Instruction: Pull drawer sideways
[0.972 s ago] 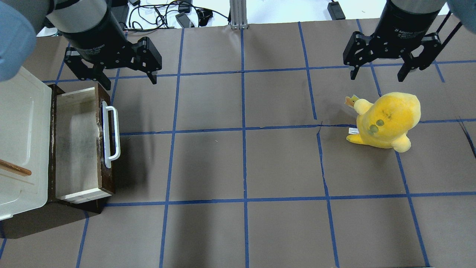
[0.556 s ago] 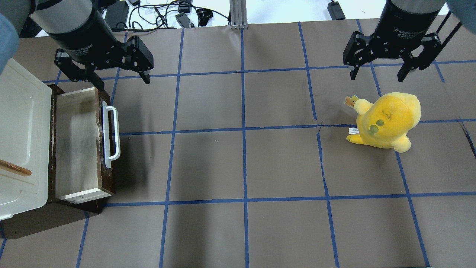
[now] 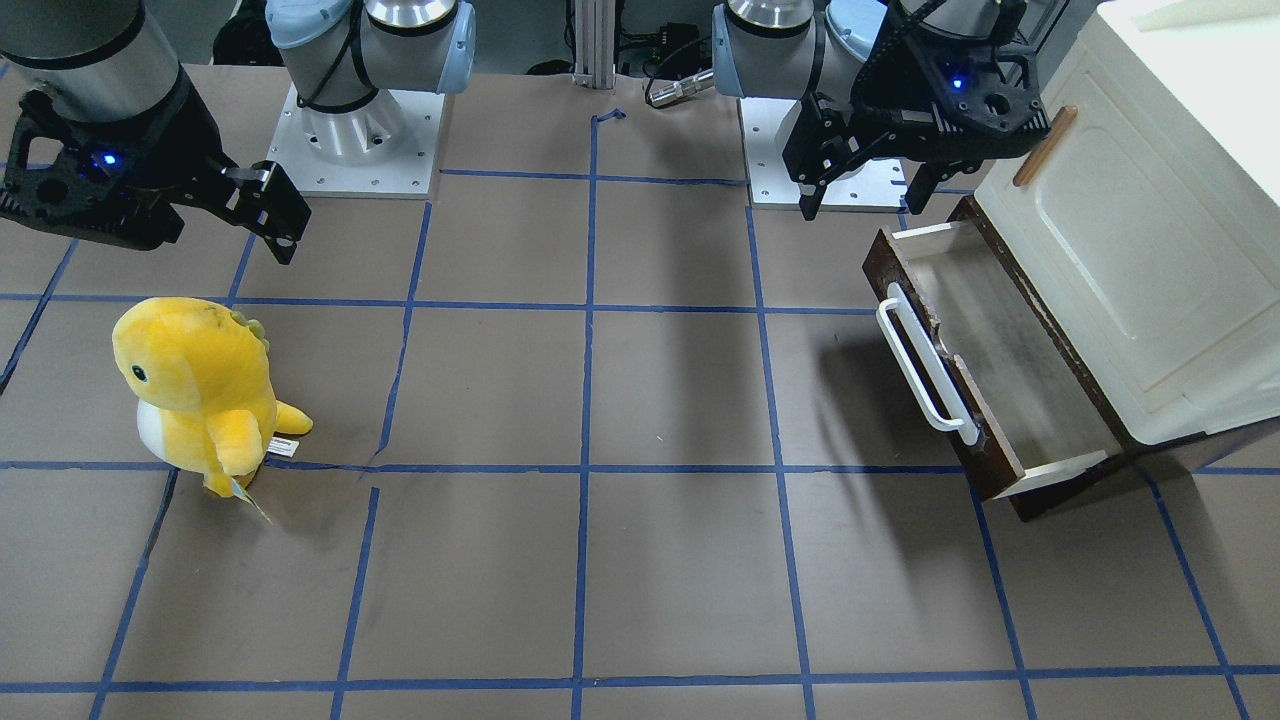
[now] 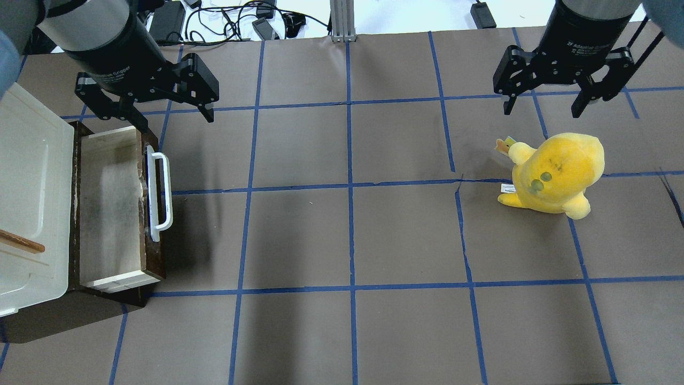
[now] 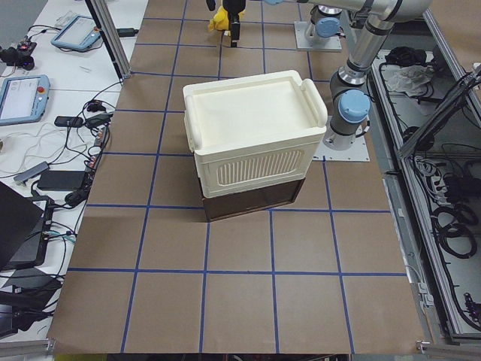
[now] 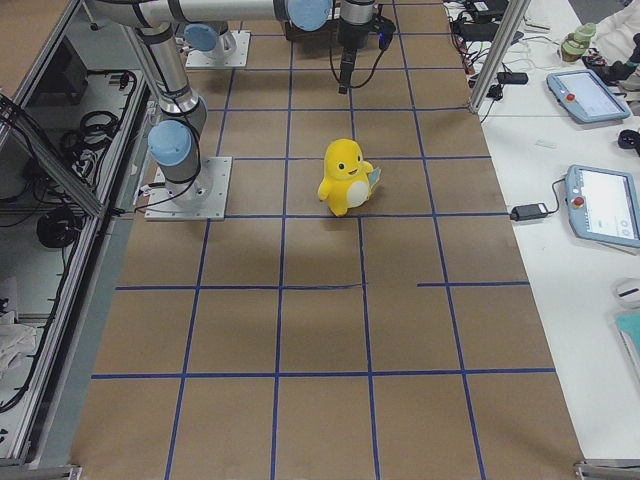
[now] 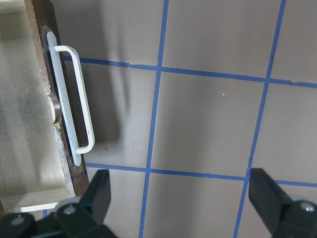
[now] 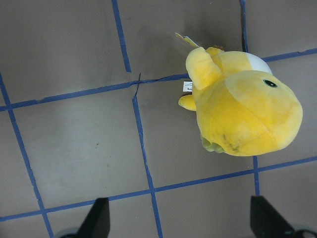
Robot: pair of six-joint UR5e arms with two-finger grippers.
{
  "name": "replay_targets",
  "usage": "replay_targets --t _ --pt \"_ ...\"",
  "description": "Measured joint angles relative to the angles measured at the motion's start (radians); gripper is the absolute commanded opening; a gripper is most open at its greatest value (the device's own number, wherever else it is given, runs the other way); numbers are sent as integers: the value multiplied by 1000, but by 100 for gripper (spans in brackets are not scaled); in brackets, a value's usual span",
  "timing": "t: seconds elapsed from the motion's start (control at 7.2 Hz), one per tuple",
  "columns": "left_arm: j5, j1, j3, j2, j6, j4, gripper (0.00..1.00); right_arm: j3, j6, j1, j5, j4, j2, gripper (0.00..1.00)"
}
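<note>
The drawer (image 4: 109, 206) stands pulled out of the cabinet's base at the table's left, its greyish floor bare. Its dark brown front carries a long white bar handle (image 4: 159, 197). The drawer (image 3: 1010, 350) and handle (image 3: 925, 365) also show in the front view, and the handle (image 7: 74, 106) shows in the left wrist view. My left gripper (image 4: 173, 120) is open and empty, raised over the drawer's far end, apart from the handle. My right gripper (image 4: 541, 109) is open and empty, far off at the right.
The cream cabinet (image 4: 26, 203) with a small tan wooden handle (image 4: 21, 241) sits above the drawer at the left edge. A yellow plush toy (image 4: 556, 171) stands just in front of the right gripper. Brown paper with blue tape lines covers the table.
My left gripper has moved a little to the left, towards the drawer's far end, and stays open. The right arm, drawer and plush have not moved.
</note>
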Motion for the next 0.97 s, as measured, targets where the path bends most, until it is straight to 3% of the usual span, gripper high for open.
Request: replay_targets --t 0.97 --pt "3 0 -13 5 -5 0 100 0 0 0 0 0 0 100"
